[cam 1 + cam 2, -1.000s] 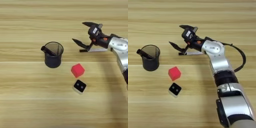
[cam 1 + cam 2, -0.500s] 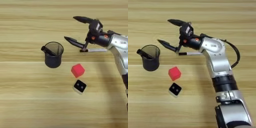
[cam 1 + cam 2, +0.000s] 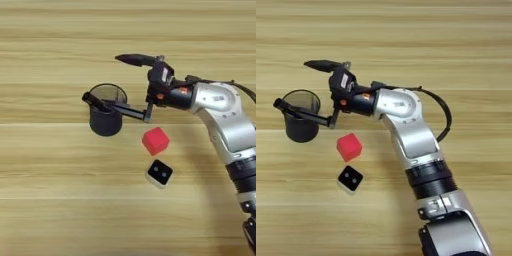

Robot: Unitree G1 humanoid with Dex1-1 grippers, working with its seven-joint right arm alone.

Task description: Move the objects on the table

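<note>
From the left eye, the tool (image 3: 121,82) stood wide open, empty, its lower finger reaching over the mesh pen cup (image 3: 106,117), where a black marker (image 3: 94,101) leaned. From the right eye, the red cube (image 3: 349,146) lay on the desk (image 3: 466,60) near a small black-topped block (image 3: 350,179), possibly white-sided.

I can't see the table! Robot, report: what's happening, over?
Right tool open, reaching over pen cup. Marker inside cup. Red cube and black-topped block sit clear.

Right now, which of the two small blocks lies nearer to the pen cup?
The red cube; the black-topped block lies farther from the pen cup.
</note>
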